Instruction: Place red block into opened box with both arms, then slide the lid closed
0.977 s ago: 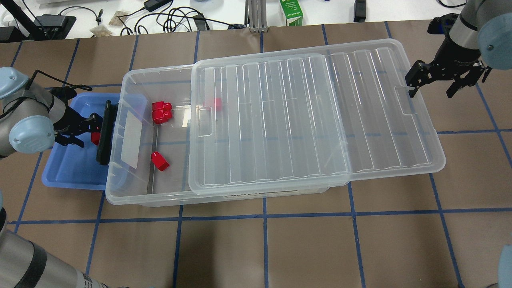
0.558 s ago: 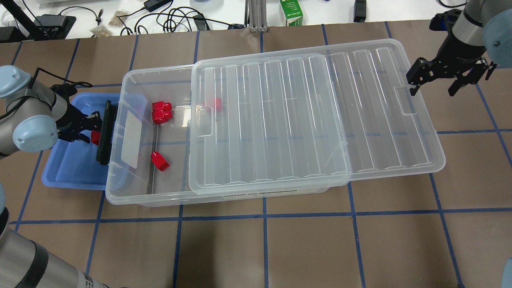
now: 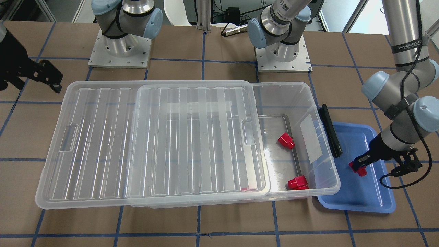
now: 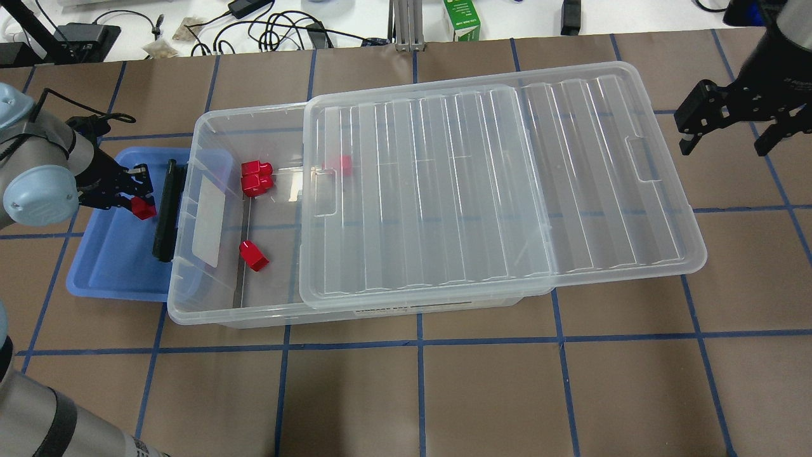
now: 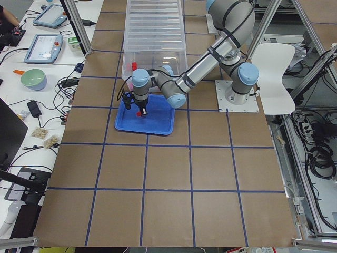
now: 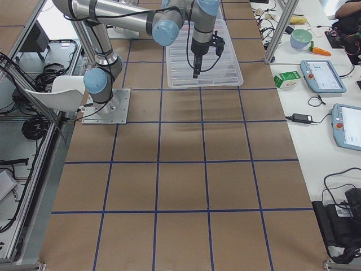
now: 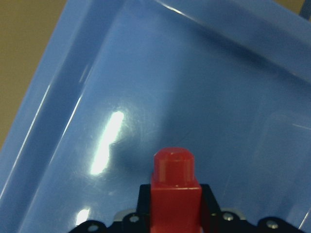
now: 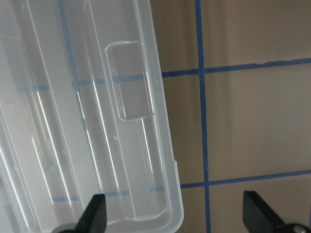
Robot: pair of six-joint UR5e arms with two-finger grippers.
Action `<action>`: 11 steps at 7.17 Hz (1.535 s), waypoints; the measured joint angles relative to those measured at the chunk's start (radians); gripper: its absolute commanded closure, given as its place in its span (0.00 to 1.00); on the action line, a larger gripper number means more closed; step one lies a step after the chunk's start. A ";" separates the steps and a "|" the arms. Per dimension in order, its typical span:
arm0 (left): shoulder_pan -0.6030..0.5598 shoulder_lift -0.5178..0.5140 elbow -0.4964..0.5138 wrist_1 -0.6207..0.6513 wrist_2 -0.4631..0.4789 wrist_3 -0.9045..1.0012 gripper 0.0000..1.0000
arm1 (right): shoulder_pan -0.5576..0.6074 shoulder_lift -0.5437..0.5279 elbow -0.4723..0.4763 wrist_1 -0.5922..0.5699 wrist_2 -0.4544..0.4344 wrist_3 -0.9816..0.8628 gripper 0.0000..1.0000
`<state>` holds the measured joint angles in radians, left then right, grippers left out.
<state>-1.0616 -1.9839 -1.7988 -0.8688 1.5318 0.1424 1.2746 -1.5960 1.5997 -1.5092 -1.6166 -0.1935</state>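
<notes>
My left gripper [image 4: 134, 204] is shut on a red block [image 4: 143, 208] a little above the floor of the blue tray [image 4: 108, 270], just left of the box [image 4: 190, 313]. The left wrist view shows the red block [image 7: 175, 194] held upright between the fingers. The lid [image 4: 495, 184] covers most of the box and overhangs its right end, leaving the left end uncovered. Three red blocks [image 4: 256, 176] lie in that uncovered part, and another shows through the lid. My right gripper [image 4: 724, 147] hangs open beside the lid's right edge, touching nothing.
A black bar [image 4: 165, 211] lies along the box's left rim, between the tray and the box. A green carton [image 4: 461, 19] and cables [image 4: 279, 28] sit beyond the table's far edge. Brown table with blue grid lines surrounds the box.
My left gripper has risen slightly and shifted towards the far side with the red block. My right gripper has moved right, away from the lid's notch.
</notes>
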 measured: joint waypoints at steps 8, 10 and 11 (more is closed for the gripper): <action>-0.342 0.209 0.199 -0.458 0.023 -0.042 0.98 | 0.132 -0.104 0.010 0.084 0.000 0.152 0.00; -0.399 0.216 0.133 -0.440 0.021 -0.075 0.99 | 0.139 -0.099 0.009 0.081 -0.001 0.143 0.00; -0.418 0.210 0.101 -0.417 0.021 -0.091 0.98 | 0.139 -0.102 0.008 0.080 -0.002 0.143 0.00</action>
<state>-1.4796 -1.7737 -1.6982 -1.2854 1.5523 0.0517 1.4140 -1.6976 1.6079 -1.4291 -1.6186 -0.0500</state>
